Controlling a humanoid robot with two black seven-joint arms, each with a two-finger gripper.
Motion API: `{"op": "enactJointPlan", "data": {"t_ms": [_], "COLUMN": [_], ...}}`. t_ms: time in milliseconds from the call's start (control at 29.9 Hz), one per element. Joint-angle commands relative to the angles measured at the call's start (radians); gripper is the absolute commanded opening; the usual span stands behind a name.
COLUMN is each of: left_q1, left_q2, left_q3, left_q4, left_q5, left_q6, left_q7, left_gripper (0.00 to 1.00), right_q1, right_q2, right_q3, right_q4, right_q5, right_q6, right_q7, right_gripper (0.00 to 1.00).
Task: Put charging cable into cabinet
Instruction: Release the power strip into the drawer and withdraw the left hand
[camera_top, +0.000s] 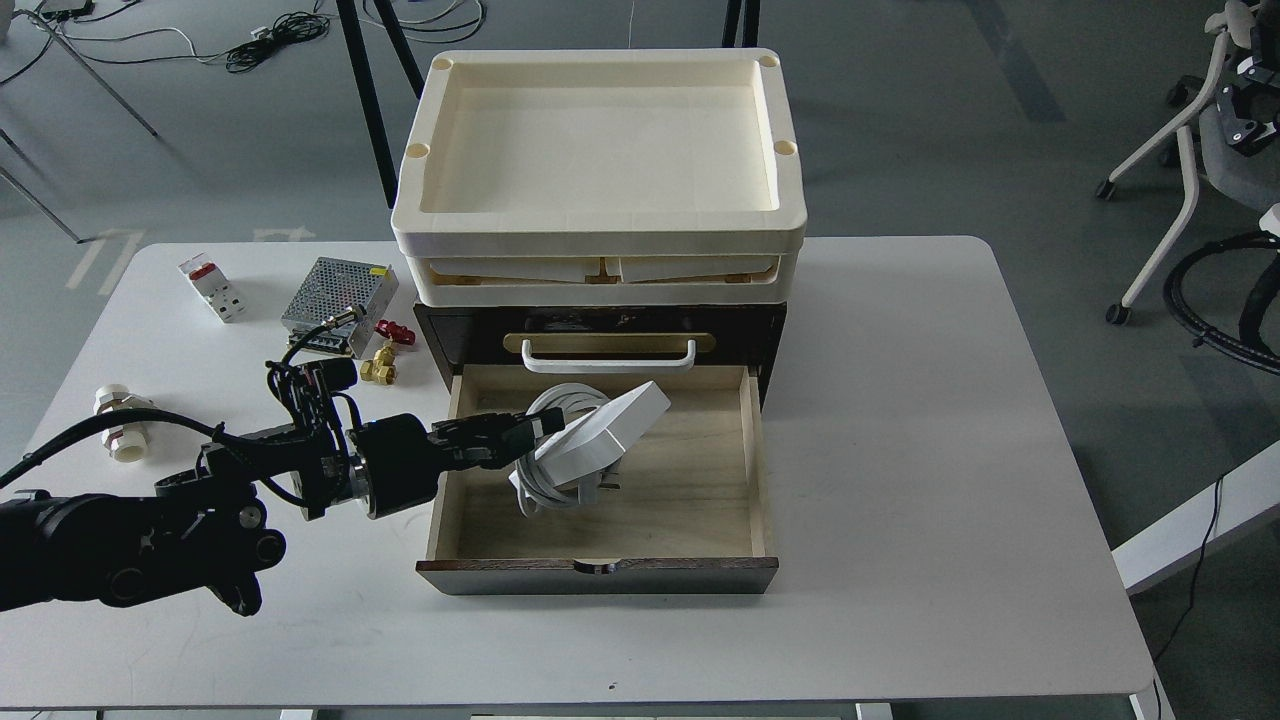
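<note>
The charging cable (605, 432), a flat white power strip with its coiled white cord (540, 490), hangs tilted low inside the open drawer (690, 510) of the dark brown cabinet (770, 330). The cord's coil is down near the pale wood drawer floor. My left gripper (532, 432) reaches over the drawer's left wall and is shut on the coiled cord beside the strip. The white handle (608, 356) of the shut upper drawer is just behind the strip. My right gripper is out of view.
Cream plastic trays (600, 230) are stacked on top of the cabinet. On the table to the left lie a white breaker with a red switch (211, 290), a perforated metal power supply (335, 293), a brass valve with a red handle (384, 352) and a white pipe fitting (120, 425).
</note>
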Motion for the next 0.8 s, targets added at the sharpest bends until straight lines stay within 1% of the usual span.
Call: {"op": "enactJointPlan", "data": {"t_ms": [0, 469, 536, 670, 770], "left_q1": [0.002, 0.003, 0.005, 0.012, 0.021], "left_q2": [0.010, 0.033, 0.034, 0.034, 0.033], "left_q3": [-0.001, -0.001, 0.000, 0.000, 0.000], "left_q4": [0.008, 0.012, 0.011, 0.012, 0.012], "left_q5": [0.004, 0.004, 0.006, 0.007, 0.007], "left_q6": [0.000, 0.001, 0.001, 0.001, 0.001], "left_q7": [0.000, 0.000, 0.000, 0.000, 0.000], "left_gripper": [0.13, 0.13, 0.16, 0.25, 0.29], "right_q1": [-0.006, -0.010, -0.012, -0.012, -0.012], "right_q2": [0.000, 0.000, 0.000, 0.000, 0.000], "right_q3": [0.000, 0.000, 0.000, 0.002, 0.002], "right_q4": [0.000, 0.000, 0.000, 0.000, 0.000], "right_q5": [0.000, 0.000, 0.000, 0.000, 0.000], "right_q6": [0.000, 0.000, 0.000, 0.000, 0.000], "right_q7": [0.000, 0.000, 0.000, 0.000, 0.000], "right_gripper": [0.99, 0.99, 1.00, 0.99, 1.00]}}
